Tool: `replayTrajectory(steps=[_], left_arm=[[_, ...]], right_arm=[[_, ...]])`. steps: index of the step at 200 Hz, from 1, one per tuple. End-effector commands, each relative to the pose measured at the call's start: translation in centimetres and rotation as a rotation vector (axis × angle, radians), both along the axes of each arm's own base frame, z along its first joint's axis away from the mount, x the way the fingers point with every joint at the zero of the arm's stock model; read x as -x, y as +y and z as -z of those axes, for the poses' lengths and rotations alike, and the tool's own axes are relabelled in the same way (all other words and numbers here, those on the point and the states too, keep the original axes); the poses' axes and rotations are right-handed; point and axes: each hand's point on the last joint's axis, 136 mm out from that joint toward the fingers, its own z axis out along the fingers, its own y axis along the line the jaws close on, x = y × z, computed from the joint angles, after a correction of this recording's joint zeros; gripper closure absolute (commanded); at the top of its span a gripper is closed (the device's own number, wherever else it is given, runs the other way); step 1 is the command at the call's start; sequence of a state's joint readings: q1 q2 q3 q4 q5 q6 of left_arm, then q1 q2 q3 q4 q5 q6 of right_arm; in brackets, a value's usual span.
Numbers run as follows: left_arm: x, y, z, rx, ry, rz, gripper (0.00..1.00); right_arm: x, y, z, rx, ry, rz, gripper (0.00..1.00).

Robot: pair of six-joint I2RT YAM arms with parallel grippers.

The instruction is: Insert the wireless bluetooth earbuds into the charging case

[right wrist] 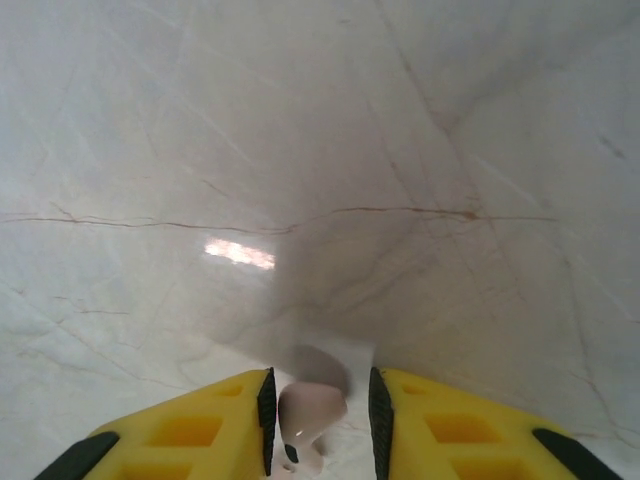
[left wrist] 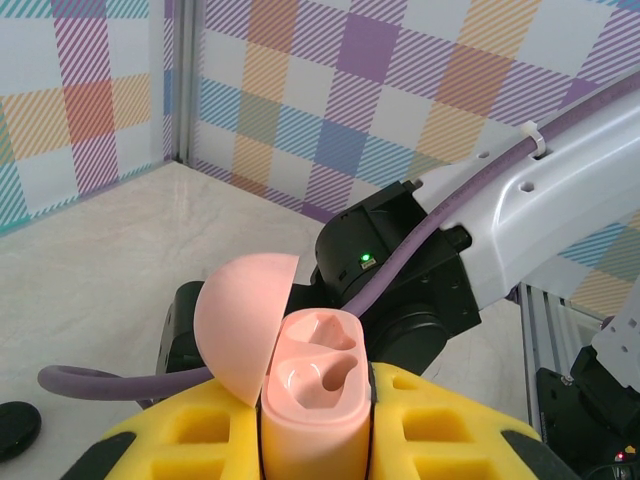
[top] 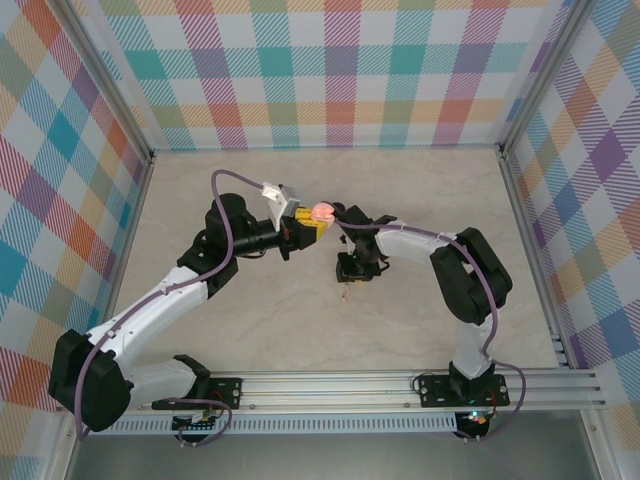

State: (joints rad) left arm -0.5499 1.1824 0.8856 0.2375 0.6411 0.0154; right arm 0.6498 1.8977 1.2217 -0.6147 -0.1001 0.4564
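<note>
Pink earbud between right tool's open fingers, open marble table ahead.

Lab test cell; plaid walls; aluminium rail; marble-look tabletop.

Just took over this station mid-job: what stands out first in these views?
The open pink charging case, lid flipped back and both wells looking empty, clamped in the left gripper at centre. Next, the pale pink earbud between the right gripper's open fingers, close to the marble tabletop.
</note>
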Motion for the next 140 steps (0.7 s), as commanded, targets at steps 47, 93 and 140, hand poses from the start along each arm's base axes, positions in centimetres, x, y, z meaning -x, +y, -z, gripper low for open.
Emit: replayTrajectory(steps=[47, 93, 140], left_arm=[[0.7, -0.3, -0.7, 0.006, -0.025, 0.021, 0.88], [0.7, -0.4, -0.7, 0.005, -0.020, 0.024, 0.88], [0.8, -0.4, -0.7, 0.005, -0.019, 0.031, 0.88]], right_arm=[[-0.1, -3.8, -0.2, 0.177, -0.024, 0.029, 0.71], [-0.2, -3.3, -1.9, 0.130, -0.043, 0.019, 0.64], [0.7, -1.3, -3.3, 0.017, -0.002, -0.005, 0.54]])
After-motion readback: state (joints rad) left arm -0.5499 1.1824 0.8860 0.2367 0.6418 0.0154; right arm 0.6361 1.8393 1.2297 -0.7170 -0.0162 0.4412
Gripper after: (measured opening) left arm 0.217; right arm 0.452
